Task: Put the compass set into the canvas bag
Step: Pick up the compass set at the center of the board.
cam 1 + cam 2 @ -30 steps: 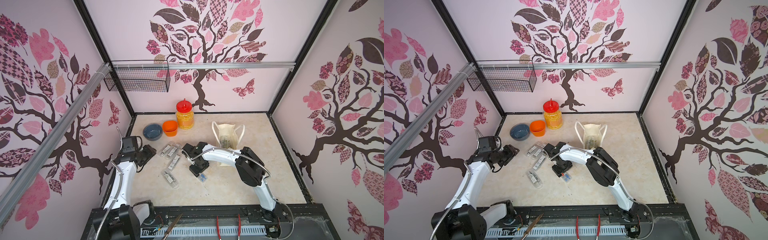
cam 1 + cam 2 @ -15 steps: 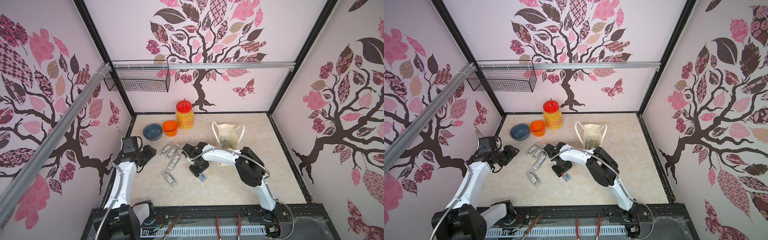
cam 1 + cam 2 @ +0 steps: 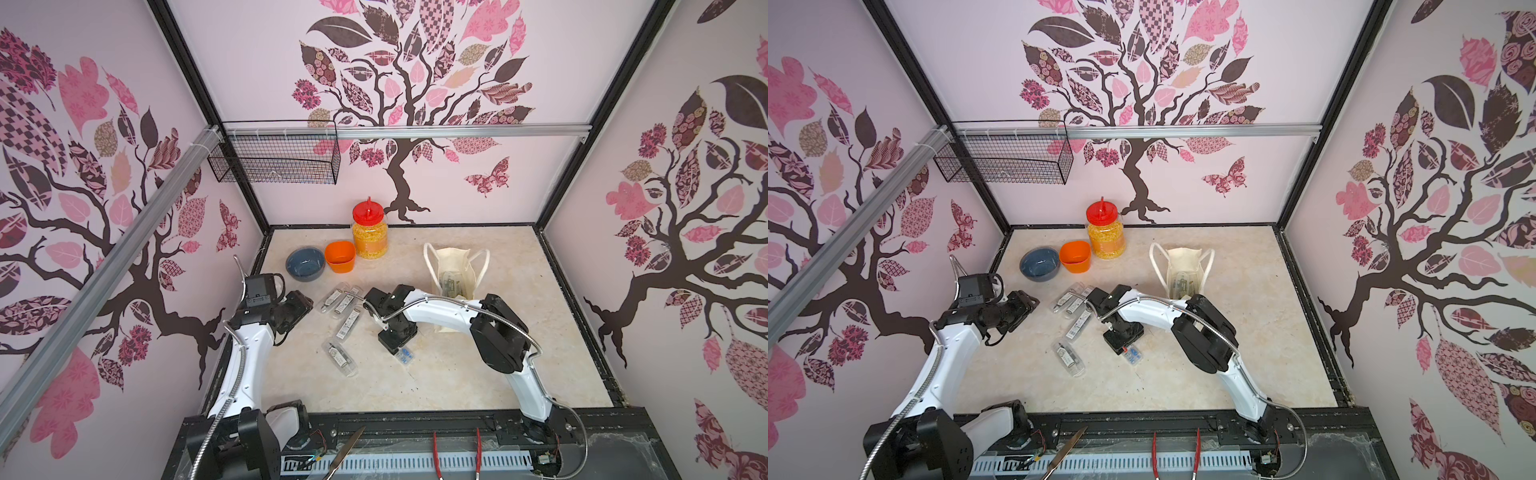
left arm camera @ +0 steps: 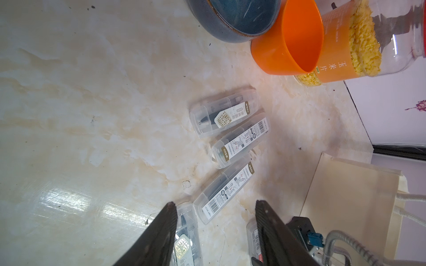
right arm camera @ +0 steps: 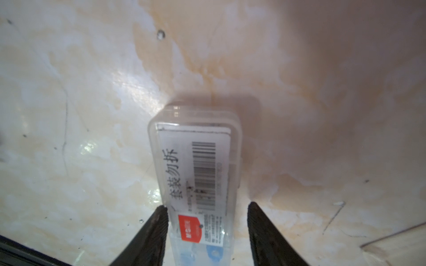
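Holds position since earlier frame. Straddles compass set with right gripper spread, one finger touching. Keeps left gripper spread, empty. Leaves canvas bag near right gripper.

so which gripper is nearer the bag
Right. The right gripper straddles a clear case just off the near left corner of the bag. The left gripper hangs open much farther off, at the left side of the table.
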Motion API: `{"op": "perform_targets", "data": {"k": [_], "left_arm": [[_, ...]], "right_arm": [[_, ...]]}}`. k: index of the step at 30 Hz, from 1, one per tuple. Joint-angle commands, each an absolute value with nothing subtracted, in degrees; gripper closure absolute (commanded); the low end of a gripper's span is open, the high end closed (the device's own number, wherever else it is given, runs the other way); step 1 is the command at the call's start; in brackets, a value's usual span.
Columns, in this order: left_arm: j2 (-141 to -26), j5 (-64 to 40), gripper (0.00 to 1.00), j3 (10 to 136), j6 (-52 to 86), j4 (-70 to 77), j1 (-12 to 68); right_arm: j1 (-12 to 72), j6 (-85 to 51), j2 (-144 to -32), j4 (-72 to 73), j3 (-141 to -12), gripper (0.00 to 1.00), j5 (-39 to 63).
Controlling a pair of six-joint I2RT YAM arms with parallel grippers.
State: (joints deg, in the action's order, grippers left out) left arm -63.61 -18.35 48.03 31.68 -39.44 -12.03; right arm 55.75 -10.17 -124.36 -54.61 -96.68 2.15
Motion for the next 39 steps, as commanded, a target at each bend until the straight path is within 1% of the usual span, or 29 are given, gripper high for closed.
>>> {"op": "perform_targets", "data": {"k": [1, 7, 12, 20, 23, 29, 39], "left_arm": [[-64.1, -18.8, 0.41, 47.4, 31.5, -38.7, -12.3], [-64.0, -18.6, 0.41, 47.4, 31.7, -38.5, -12.3], [-64.3, -18.5, 0.41, 47.5, 31.4, -38.4, -12.3], [-64.7, -18.4, 0.41, 47.3, 31.5, -38.3, -12.3], [-64.8, -18.4, 0.41, 47.3, 31.6, -38.3, -12.3], [-64.7, -18.5, 0.41, 46.9, 31.9, -38.1, -12.3], [-63.5, -18.4, 0.41, 46.2, 32.0, -38.1, -12.3]], "right_arm": [[55.9, -9.8, -123.2, -55.0, -96.1, 0.39, 0.4], [55.9, -9.5, -121.4, -55.4, -97.9, 0.34, -0.7], [55.9, -9.1, -124.2, -56.9, -97.8, 0.33, -0.9], [55.9, -9.7, -125.5, -56.3, -95.9, 0.33, -2.4], [55.9, -9.9, -126.6, -56.9, -96.6, 0.33, -2.8], [55.9, -9.8, -126.8, -57.1, -96.8, 0.38, -2.2], [55.8, -9.6, -127.3, -57.2, -97.0, 0.42, -1.7]]}}
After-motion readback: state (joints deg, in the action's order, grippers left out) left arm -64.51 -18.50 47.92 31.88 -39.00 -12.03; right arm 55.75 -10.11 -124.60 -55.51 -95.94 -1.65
